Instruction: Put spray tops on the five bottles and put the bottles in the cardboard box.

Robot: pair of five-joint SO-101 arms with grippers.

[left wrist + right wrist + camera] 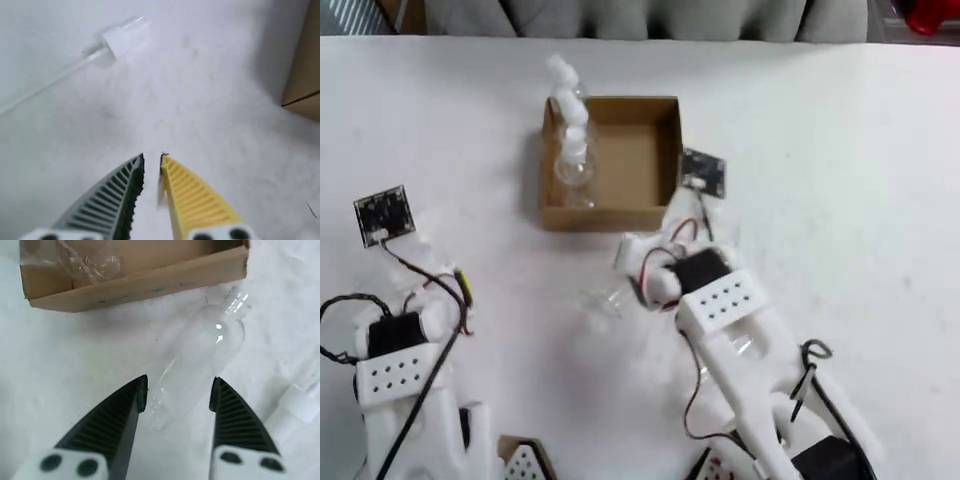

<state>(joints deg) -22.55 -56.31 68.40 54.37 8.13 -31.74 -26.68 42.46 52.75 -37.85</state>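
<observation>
Straddling the bottle [200, 365] at its base, our right gripper [178, 390] stands wide; the neck points ahead toward the box [150, 282]. Our left gripper [152, 162] is all but closed, empty.

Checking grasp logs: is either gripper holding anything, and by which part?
Nothing is held. The right gripper is open, straddling the base end of the clear bottle lying on the table; the left gripper is empty.

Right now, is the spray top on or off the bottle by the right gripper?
Off: the bottle lies on its side, its threaded neck bare, toward the cardboard box.
</observation>
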